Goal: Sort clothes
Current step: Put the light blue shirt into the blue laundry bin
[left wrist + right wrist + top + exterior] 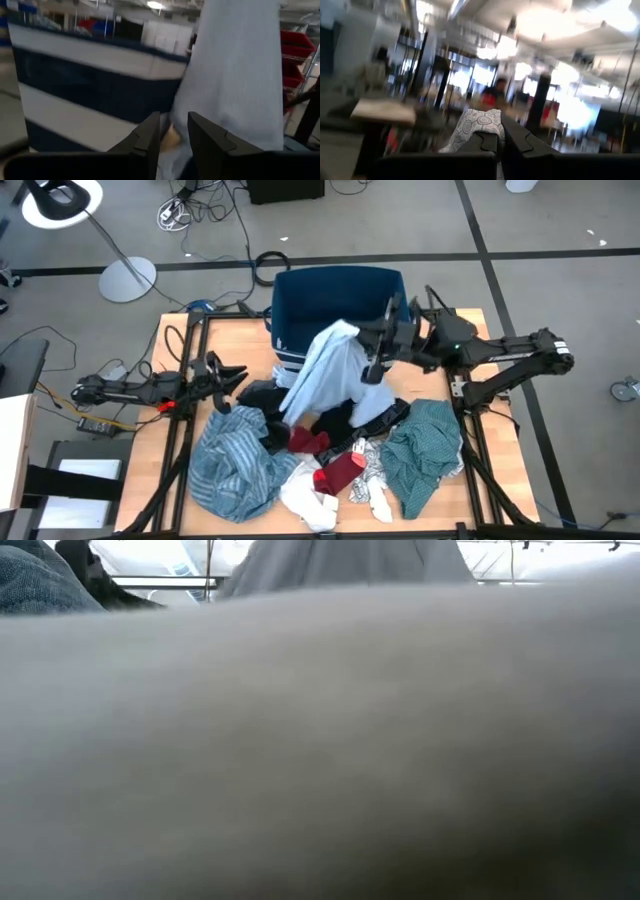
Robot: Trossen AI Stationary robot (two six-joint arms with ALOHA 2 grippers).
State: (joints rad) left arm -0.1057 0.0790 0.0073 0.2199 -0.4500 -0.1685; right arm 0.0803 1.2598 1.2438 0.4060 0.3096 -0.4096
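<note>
Two arms work over one wooden table [170, 380]. One dark blue fabric bin [338, 295] with white stripes sits at the table's far edge, between the arms.

Garments countable from above: one light blue shirt [325, 375], one blue striped garment [232, 465], one teal green garment [425, 450], two dark red pieces [340, 472], one white piece [310, 502], one black-and-white patterned piece [372, 465], and black clothing [345, 420] whose number cannot be told. All but the shirt lie heaped on the near half of the table.

The right gripper [378, 358] is raised at the bin's near wall, holding the top of the light blue shirt. The shirt hangs from its fingers and drapes onto the pile just in front of the bin. In the right wrist view the right gripper's [500, 142] fingers [517, 137] stand almost together, with a strip of patterned cloth [475, 127] lying against them; whether that cloth is pinched between them cannot be told.

The left gripper [228, 374] is raised at the left of the pile, pointing toward the hanging shirt. In the left wrist view its fingers [150, 137] are a narrow gap apart, holding nothing, with the light blue shirt [235, 80] hanging directly ahead of the tips and the striped bin wall [80, 85] beside it.

The low view is blocked by blurred pale fabric [320, 760] against the lens.
</note>
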